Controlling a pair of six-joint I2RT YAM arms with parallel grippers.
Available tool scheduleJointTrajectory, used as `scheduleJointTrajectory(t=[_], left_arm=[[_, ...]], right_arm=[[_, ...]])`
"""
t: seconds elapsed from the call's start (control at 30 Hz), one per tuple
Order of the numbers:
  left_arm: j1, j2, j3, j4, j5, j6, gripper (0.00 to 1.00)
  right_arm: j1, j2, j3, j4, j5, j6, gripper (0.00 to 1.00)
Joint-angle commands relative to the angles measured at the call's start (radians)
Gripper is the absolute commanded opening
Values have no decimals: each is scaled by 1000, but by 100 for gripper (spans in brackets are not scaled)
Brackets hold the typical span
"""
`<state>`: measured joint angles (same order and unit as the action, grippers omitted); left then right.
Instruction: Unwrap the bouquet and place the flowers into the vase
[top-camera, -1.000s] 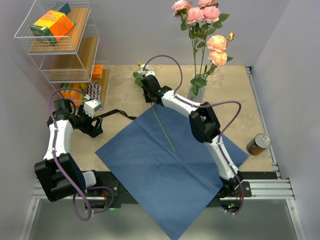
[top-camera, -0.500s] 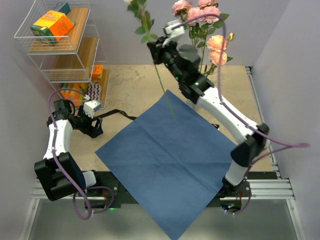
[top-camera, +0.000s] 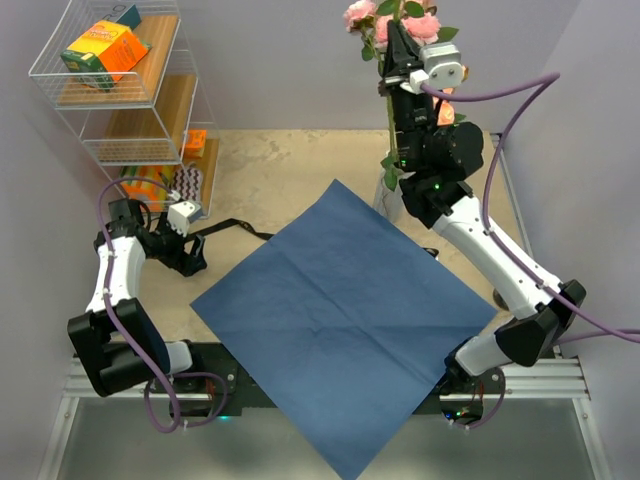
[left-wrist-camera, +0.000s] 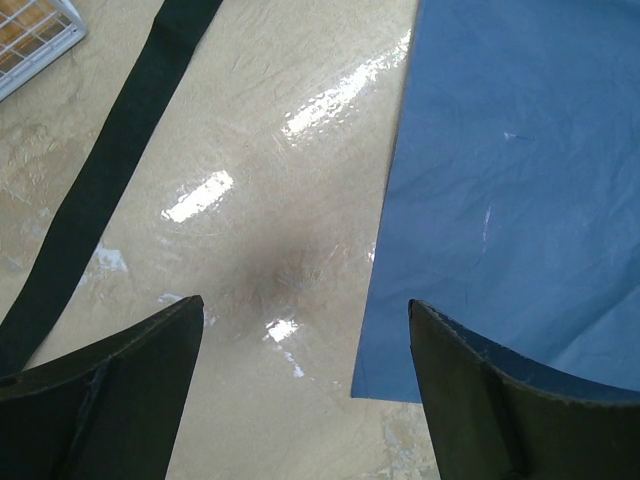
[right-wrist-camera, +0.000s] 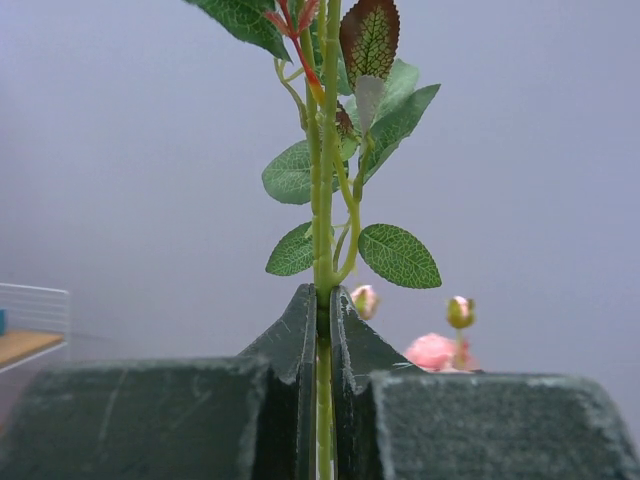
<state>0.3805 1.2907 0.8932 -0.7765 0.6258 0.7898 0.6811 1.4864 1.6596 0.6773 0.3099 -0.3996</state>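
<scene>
Your right end effector (right-wrist-camera: 322, 305) is closed on one thin rose stem (right-wrist-camera: 323, 200). It looks light, bendy and slippery; hold it below the leaves (right-wrist-camera: 400, 256).

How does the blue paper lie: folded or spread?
Spread: the paper lies flat as one open sheet, with only faint creases.
</scene>
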Motion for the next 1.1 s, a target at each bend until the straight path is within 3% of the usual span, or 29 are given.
scheduleJointTrajectory(t=[0.0,0.43,0.73,1.07], left_arm=[[11,6,39,2,31,22,88],[17,16,52,-20,17,46,88],[28,27,88,-46,2,65,88],[40,35,82,-63,3,78,88]], right_arm=[[-47,-6,-11,130,83,-100,0],[-120,54,-43,338,136,-42,0],[-126,135,-64,510,169,-100,0],[-138,190,-54,524,147,-183,0]])
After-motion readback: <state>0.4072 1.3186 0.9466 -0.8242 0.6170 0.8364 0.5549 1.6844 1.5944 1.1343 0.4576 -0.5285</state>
